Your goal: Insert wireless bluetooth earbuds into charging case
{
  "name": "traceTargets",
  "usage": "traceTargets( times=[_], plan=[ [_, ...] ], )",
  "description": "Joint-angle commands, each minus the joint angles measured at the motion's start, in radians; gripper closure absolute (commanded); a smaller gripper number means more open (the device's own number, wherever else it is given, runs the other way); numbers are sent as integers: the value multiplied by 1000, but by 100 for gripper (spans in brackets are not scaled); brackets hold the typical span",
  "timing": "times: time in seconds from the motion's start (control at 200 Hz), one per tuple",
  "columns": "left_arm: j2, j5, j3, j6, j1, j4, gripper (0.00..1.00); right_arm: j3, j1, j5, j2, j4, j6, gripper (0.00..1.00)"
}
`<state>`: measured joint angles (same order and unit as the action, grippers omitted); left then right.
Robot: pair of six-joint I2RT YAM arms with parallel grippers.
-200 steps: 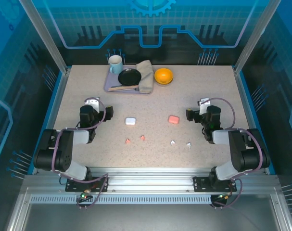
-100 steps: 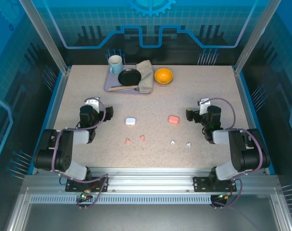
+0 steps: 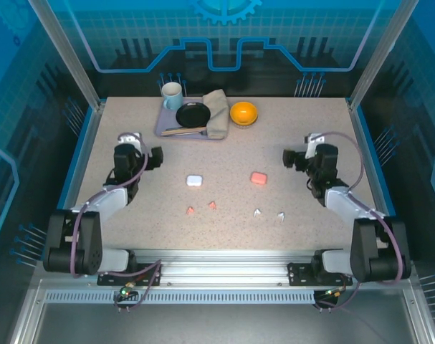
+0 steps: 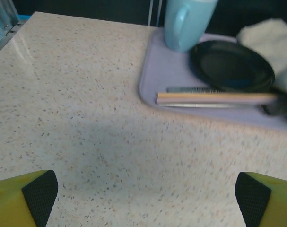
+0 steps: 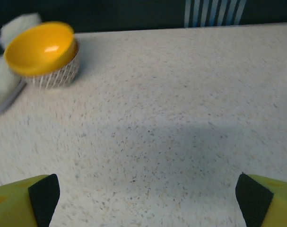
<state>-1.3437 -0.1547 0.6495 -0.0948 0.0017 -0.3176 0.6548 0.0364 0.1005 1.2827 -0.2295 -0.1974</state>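
A white charging case [image 3: 194,180] and a salmon-pink charging case [image 3: 258,178] lie shut on the speckled table. In front of them sit two salmon-pink earbuds [image 3: 190,210] [image 3: 213,205] and two white earbuds [image 3: 257,212] [image 3: 281,215]. My left gripper [image 3: 157,158] hovers left of the white case, open and holding nothing; in the left wrist view its yellow fingers [image 4: 25,198] are spread wide over bare table. My right gripper [image 3: 289,159] hovers right of the pink case, also open and holding nothing, with its fingertips [image 5: 264,201] at the frame corners.
At the back stand a lilac tray [image 3: 163,123] with a light-blue mug [image 3: 172,95], a black plate [image 3: 193,115], chopsticks [image 4: 214,98] and a folded cloth [image 3: 217,111]. An orange bowl [image 3: 244,112] sits beside it.
Both arms have stretched out and lifted away from their bases, each gripper moving toward the back of the table. The cases and earbuds have not moved.
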Motion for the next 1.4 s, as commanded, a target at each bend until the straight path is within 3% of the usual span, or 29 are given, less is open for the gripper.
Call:
traceTargets(
  times=[0.0, 0.105, 0.22, 0.375, 0.52, 0.76, 1.015, 1.396],
  plan=[
    [18, -50, 156, -177, -6, 348, 1, 168, -36, 107, -7, 453, -287, 0],
    [-18, 14, 297, -322, -10, 597, 1, 314, -34, -39, 61, 638, -250, 0],
    [-30, 117, 334, -428, -29, 675, 1, 413, 20, -98, 94, 811, -267, 10],
    [-15, 212, 320, -567, -101, 679, 1, 518, 139, -78, 180, 1002, -383, 16],
    [-32, 179, 347, -667, -210, 720, 1, 535, 250, -30, 230, 1029, -462, 15],
    [-82, 253, 350, -832, -298, 671, 1, 550, 343, 39, 314, 1068, -597, 14],
    [-129, 346, 399, -853, -299, 673, 1, 659, 406, 81, 424, 1116, -677, 14],
    [-170, 438, 427, -827, -299, 657, 1, 832, 421, 117, 632, 1199, -708, 13]
  ],
)
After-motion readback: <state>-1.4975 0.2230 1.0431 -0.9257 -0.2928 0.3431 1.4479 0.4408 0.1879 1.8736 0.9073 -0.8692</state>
